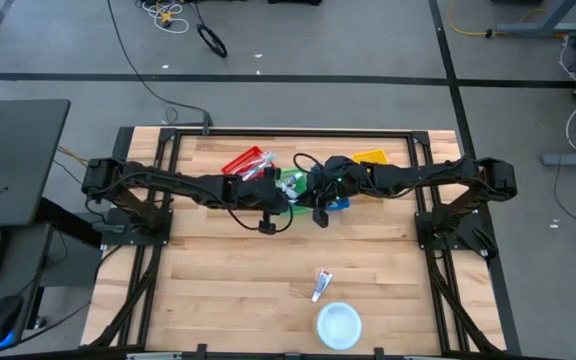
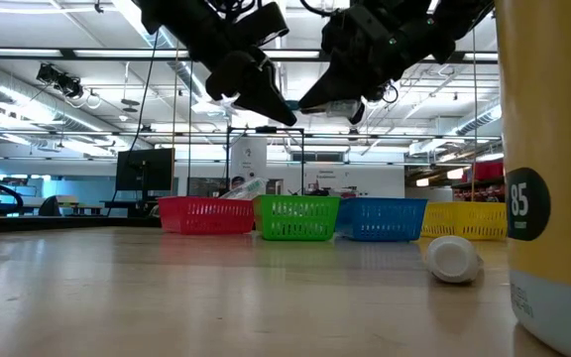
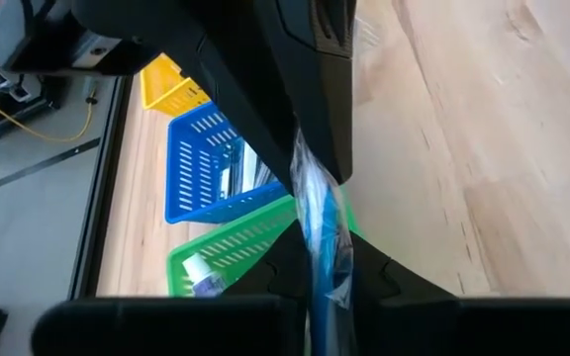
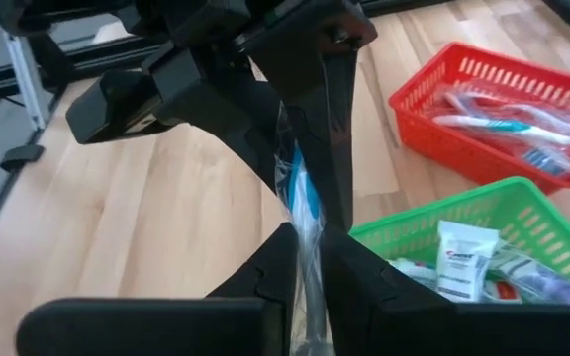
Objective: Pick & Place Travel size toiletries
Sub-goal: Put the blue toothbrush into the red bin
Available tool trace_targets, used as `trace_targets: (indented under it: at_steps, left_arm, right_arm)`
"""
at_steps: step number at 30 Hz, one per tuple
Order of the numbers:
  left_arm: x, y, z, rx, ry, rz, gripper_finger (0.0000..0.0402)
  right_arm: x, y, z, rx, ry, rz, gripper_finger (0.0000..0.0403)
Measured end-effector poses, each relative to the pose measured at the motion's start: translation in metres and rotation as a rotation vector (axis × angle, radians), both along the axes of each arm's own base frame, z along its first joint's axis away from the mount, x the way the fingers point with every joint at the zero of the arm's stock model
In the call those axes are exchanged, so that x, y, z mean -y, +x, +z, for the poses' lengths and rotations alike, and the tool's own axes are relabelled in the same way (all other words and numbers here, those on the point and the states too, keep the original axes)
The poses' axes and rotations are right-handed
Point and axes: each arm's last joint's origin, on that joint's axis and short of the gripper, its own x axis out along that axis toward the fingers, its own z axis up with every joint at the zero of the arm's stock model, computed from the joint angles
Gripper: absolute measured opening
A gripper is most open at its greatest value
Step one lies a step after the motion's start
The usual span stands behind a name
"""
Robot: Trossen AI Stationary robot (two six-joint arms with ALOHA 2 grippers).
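**A:** How far along are you seeing this?

**B:** You are partway through. Toothbrushes (image 4: 508,127) are already lying in the red basket (image 4: 463,158), right next to the green basket (image 4: 443,206), and small white packets (image 4: 460,259) are sitting inside the green one itself.

**A:** And the piece you are working now?

**B:** A slim blue item in clear wrap (image 4: 300,193) is hanging in the air just above the green basket's near edge. Your left gripper (image 3: 320,267) is pinching one end of it and your right gripper (image 4: 308,247) is pinching the other, tips nearly meeting. It is reading as a handover, though I am only judging that. I cannot tell how firmly either one is gripping.

**A:** What are you leaving undone?

**B:** That wrapped item is not resting in any basket yet. One white tube (image 1: 321,285) is lying on the bare table, well apart from the green basket, toward the front edge, near the round white disc (image 1: 339,324). I cannot tell what the blue basket (image 3: 201,163) beside the green one is holding.
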Motion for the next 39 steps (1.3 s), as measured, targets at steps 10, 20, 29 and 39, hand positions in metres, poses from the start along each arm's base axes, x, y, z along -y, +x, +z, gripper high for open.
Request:
trace_targets:
  at_steps: [10,20,29,39]
  left_arm:
    - [0.001,0.000,0.000,-0.002,-0.003,-0.011,0.0017]
    - [0.000,-0.001,-0.001,-0.010,-0.006,0.007,0.0017]
    - [-0.002,-0.003,-0.002,-0.039,0.016,0.064,0.0017]
    - [-0.001,-0.006,-0.007,-0.082,-0.015,0.065,0.0017]
  right_arm:
    - [-0.003,0.000,0.001,-0.004,0.223,0.000,0.0045]
    - [-0.002,0.001,0.002,0.005,0.182,-0.026,0.0045]
    - [0.001,0.003,0.004,0.044,0.130,-0.109,0.0045]
    - [0.008,0.005,0.000,0.045,0.083,-0.057,0.0043]
